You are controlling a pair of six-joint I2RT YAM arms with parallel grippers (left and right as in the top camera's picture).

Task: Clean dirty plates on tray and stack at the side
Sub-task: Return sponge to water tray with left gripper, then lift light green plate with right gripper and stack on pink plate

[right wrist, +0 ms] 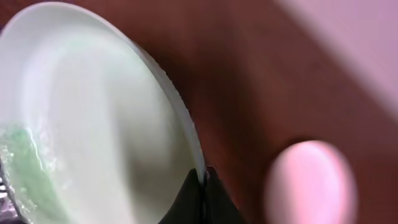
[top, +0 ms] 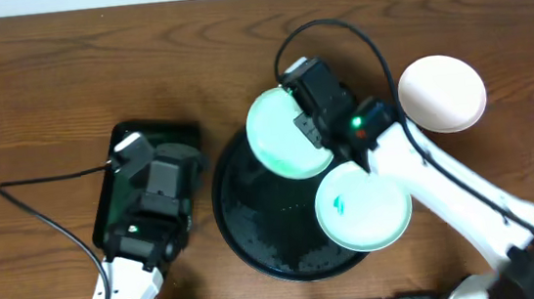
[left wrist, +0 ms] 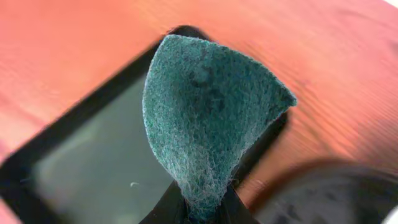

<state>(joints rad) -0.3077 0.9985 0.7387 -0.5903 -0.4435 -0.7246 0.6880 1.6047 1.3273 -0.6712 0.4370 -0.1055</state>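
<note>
your left gripper [left wrist: 202,210] pinched shut on green scrub pad [left wrist: 208,118], over dark green tray [left wrist: 87,168], ready to scrub. your right gripper [right wrist: 204,186] clamps rim of plate [top: 281,136], held over black tray [top: 256,244], likely so drips land inside. smeared plate [top: 363,204] lies on tray. third plate [top: 441,93] aside on table [top: 43,73], probable stack spot.

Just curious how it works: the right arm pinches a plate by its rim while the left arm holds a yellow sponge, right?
Not quite: the left gripper holds a dark green scouring pad, as the left wrist view shows. The rest is right.
</note>
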